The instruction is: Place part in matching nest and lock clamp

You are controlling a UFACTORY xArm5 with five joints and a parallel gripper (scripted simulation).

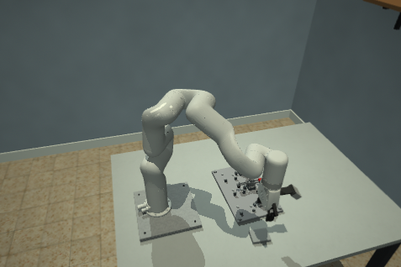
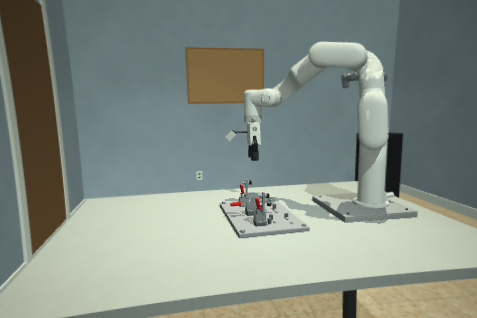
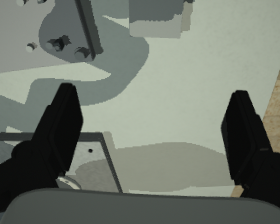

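Nearest in my wrist feed, the gripper stands wide open with nothing between its black, flat-faced fingers, high over the table. Beyond them lies the loose part, a plain grey rectangular slab, flat on the tabletop just beside the fixture plate. It is not between the fingers' line of closing; I judge that descending here would miss it, and a skewed approach could knock or twist it. I cannot confirm its size, so choosing the wrong nest is a real risk.

The fixture plate is smooth grey, studded with small round pegs. Of its red handles, one lies low; two stand raised. A low handle may block its nest, and a later closure stopped short of dead centre would leave the part unlocked. Farther off, the robot's base plate is mottled grey, square-edged and bolted.
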